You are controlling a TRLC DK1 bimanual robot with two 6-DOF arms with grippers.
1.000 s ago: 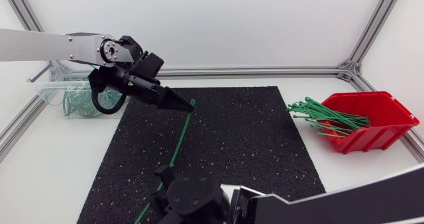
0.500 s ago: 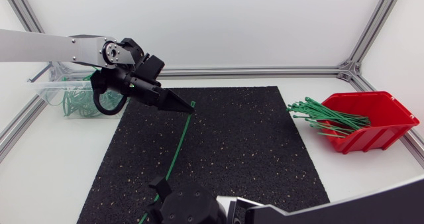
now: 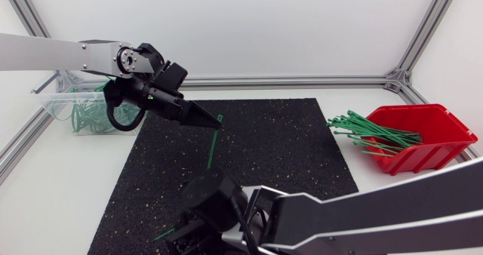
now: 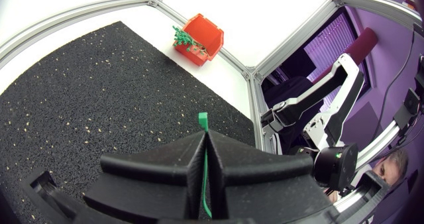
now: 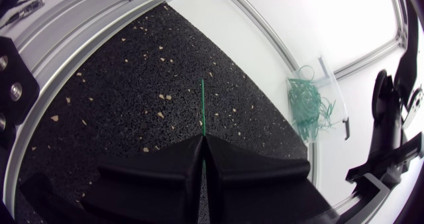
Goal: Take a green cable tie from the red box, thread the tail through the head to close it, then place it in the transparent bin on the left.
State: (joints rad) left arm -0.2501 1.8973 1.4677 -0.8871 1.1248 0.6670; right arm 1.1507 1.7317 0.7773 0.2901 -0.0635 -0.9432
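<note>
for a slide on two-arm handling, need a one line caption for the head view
Left gripper and right gripper both pinch one green cable tie, straight between them above the black mat.

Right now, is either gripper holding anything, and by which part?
Both are shut on one green cable tie. The left gripper pinches it just behind its head, and the right gripper pinches it near the tail end.
</note>
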